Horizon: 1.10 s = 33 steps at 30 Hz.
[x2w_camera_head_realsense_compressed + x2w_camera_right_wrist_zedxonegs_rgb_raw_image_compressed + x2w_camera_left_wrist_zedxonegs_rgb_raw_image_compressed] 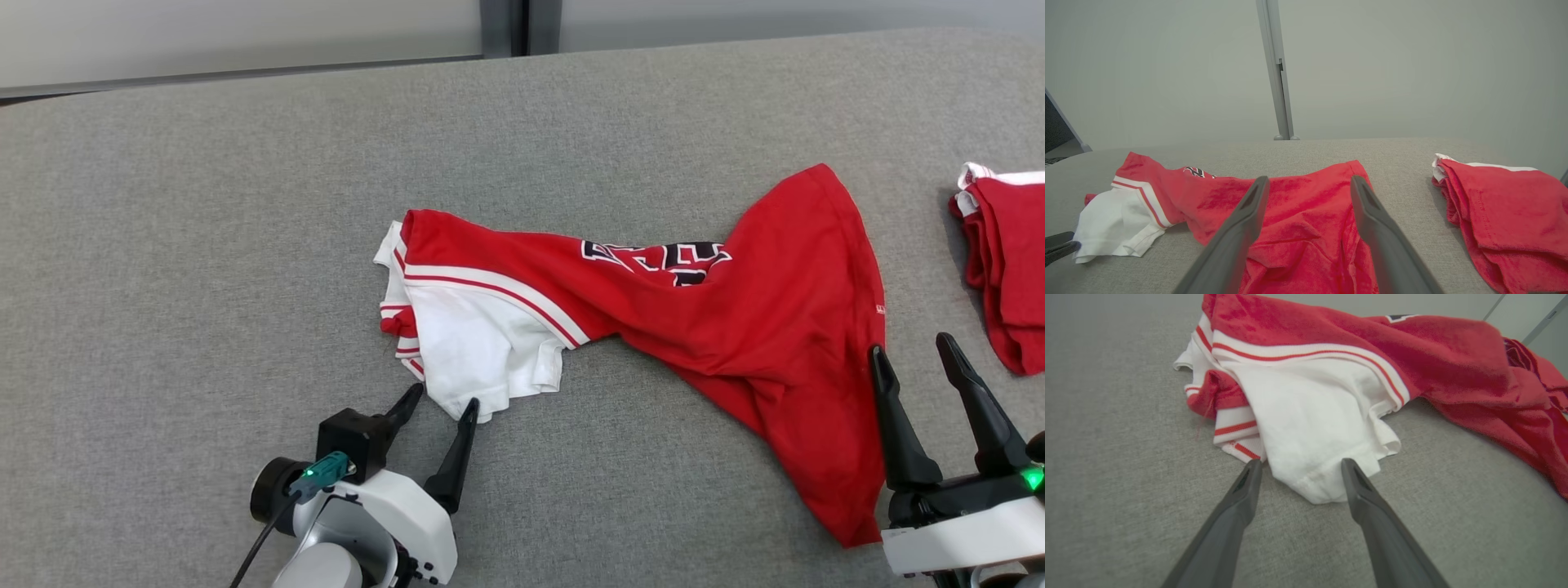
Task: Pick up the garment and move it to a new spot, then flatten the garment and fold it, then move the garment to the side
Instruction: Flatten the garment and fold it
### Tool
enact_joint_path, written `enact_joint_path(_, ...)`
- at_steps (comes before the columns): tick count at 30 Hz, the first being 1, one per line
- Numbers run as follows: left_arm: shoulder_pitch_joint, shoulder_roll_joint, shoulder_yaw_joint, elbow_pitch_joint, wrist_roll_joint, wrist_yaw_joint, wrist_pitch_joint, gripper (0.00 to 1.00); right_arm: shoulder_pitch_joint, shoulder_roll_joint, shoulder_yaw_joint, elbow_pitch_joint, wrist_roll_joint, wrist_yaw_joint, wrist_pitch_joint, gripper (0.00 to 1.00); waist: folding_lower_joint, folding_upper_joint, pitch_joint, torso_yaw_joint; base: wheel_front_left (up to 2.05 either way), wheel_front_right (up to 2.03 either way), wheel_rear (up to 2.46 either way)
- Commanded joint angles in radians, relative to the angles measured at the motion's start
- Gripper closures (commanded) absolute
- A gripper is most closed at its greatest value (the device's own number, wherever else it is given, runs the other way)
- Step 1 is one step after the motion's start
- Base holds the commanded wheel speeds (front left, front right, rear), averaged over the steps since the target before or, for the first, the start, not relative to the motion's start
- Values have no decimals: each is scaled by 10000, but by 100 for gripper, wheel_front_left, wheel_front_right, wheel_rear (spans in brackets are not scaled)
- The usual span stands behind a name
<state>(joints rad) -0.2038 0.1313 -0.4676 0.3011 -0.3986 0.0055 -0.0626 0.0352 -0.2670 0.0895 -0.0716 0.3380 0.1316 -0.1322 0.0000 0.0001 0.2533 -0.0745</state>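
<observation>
The garment (pixel 653 310) lay crumpled on the grey table (pixel 204 245). My left gripper (pixel 444 395) straddled its white sleeve (pixel 1306 428), and my right gripper (pixel 910 343) hung over its red hem (pixel 849 457). Both were wide open and empty, presumably for gripping opposite ends.

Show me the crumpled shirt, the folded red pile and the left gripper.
crumpled shirt (pixel 775 310), head view, on its red body.
folded red pile (pixel 1008 269), head view, on its top layer.
left gripper (pixel 444 398), head view, midway between its open fingertips.

A second red garment (pixel 1008 261) is cut off by the frame's right edge. Black lettering (pixel 653 257) on the crumpled garment (pixel 775 343) is partly folded under, unreadable.
</observation>
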Motion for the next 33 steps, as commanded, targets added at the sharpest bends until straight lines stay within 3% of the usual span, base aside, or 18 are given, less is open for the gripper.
enact_joint_path(1,-240,-47,-42,347,-68,-126,-32,0,-155,28,-11,76,53,-18,-66,0,0,-1,97,-60,0,0,0)
enact_joint_path(6,-519,-175,-106,1242,-149,-200,-171,0,-199,26,34,160,136,-18,-136,0,0,-1,186,-107,0,0,0)
enact_joint_path(7,-537,-187,-108,1343,-150,-198,-232,4,-217,22,42,181,137,-18,-156,0,0,-1,197,-109,0,0,0)
enact_joint_path(9,-561,-207,-101,1509,-144,-158,-349,53,-269,12,44,228,184,-18,-188,0,0,-1,203,-91,0,0,0)
enact_joint_path(10,-568,-214,-114,1553,-139,-142,-382,69,-282,18,55,251,212,-18,-198,0,0,-1,199,-81,0,0,0)
enact_joint_path(11,-566,-218,-134,1576,-115,-116,-433,100,-285,24,57,283,234,-18,-204,0,0,-1,195,-64,0,0,0)
enact_joint_path(23,-138,161,-275,412,304,418,-653,100,-30,-236,-452,2016,430,-17,55,0,0,-1,308,238,0,0,0)
enact_joint_path(30,-382,285,-396,-199,459,506,-541,100,-913,-593,110,2983,623,-18,216,0,0,-1,711,606,0,0,0)
enact_joint_path(33,-430,295,-410,-272,439,542,-520,100,-1036,-690,243,3151,702,-20,260,11,0,-1,765,686,0,0,0)
